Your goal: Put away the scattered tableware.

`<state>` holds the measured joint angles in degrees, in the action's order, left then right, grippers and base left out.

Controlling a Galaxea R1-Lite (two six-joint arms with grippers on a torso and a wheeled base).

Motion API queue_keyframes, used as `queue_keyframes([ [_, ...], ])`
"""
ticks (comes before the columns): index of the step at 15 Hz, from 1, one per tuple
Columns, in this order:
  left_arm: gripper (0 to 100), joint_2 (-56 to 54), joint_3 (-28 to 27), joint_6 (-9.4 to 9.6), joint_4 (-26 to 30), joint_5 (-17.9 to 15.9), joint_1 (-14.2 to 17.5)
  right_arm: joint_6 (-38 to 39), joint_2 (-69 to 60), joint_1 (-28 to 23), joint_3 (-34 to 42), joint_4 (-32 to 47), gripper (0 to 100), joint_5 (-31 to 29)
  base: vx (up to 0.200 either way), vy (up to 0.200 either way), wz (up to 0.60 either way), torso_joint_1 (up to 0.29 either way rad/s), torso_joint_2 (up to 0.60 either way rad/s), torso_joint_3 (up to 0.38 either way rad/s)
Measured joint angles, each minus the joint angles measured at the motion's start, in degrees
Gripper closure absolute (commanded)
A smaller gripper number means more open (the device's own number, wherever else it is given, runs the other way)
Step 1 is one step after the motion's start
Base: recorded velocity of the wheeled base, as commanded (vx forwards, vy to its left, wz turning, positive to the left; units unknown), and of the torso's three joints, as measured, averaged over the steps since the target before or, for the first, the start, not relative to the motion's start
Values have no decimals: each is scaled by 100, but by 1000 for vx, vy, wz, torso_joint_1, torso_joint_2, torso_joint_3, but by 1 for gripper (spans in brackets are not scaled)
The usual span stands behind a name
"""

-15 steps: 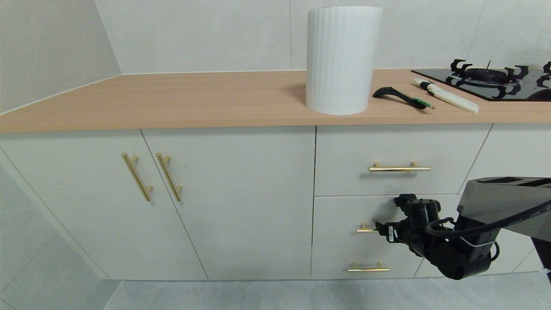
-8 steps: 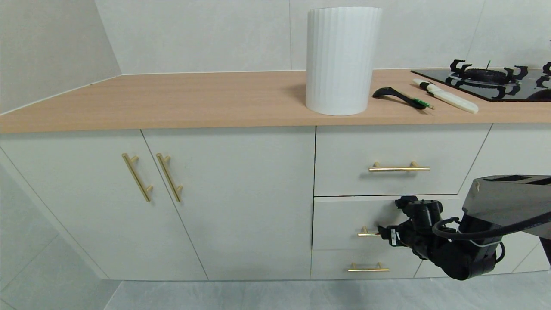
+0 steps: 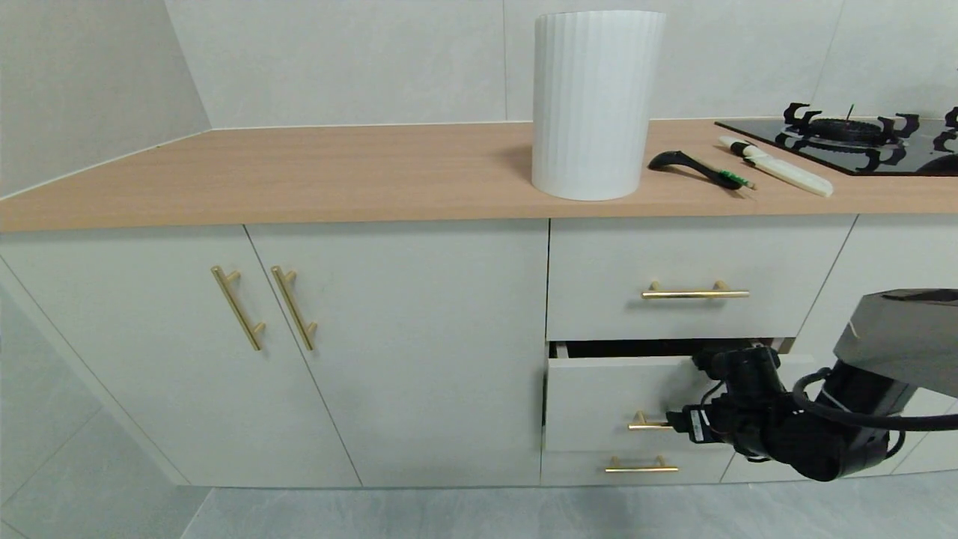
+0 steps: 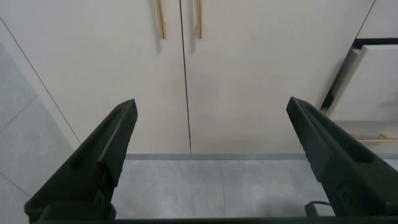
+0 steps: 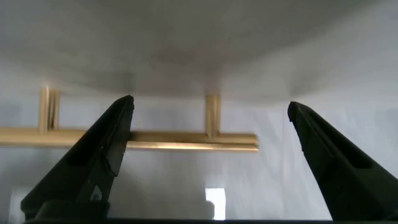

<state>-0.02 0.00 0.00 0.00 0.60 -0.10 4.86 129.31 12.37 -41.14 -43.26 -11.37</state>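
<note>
1. A long wooden table [image 3: 299, 176] runs across the head view above pale cupboard fronts. It carries everything you have to put away.
2. Two closed cupboard doors [image 3: 419, 352] sit under its left half. The left hand [image 4: 211, 104] hangs low in front of them, fingers spread wide and holding nothing. It looks parked out of the way.
3. A tall white ribbed container [image 3: 596, 105] stands upright on the table, just to the left of the tableware.
4. A black stove [image 3: 861, 146] is set into the table at the far right.
5. Three drawers are stacked under the container. The middle drawer [image 3: 606, 389] stands partly open, with a dark gap along its top. This is probably the place being readied for the tableware.
6. The right hand [image 5: 209, 107] is low at that drawer's front, right at its brass handle [image 5: 155, 142]. Its fingers are apart, not pinched on the bar. The bar runs across between them and passes behind one finger. You cannot tell whether that finger hooks it.
7. A white knife [image 3: 782, 174] lies flat on the table beside the stove's near corner.
8. A black ladle [image 3: 692, 169] lies flat just beside the knife, between it and the container.
9. Both pieces lie up on the table, above the top drawer. They are well apart from the right hand, which is down at the drawer. Neither piece is touched yet.
</note>
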Motion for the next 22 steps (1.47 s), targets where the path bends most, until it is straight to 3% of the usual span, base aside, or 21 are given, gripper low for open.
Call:
queue_keyframes([
  [5, 0, 0, -2, 0, 0, -2, 0, -74, -1660, 201, 83, 2042, 0, 423, 0, 0, 0, 0, 0, 0],
  [8, 0, 0, -2, 0, 0, 0, 2, -24, -2555, 557, 51, 2475, 0, 500, 0, 0, 0, 0, 0, 0],
  [11, 0, 0, 0, 0, 0, 0, 0, 11, -2639, 661, 62, 1790, 0, 438, 0, 0, 0, 0, 0, 0],
  [18, 0, 0, 0, 0, 0, 0, 2, 63, -1451, 610, 182, -490, 0, -80, 0, 0, 0, 0, 0, 0],
  [22, 0, 0, 0, 5, 0, 0, 0, 71, -990, 514, 182, -863, 0, -222, 0, 0, 0, 0, 0, 0],
])
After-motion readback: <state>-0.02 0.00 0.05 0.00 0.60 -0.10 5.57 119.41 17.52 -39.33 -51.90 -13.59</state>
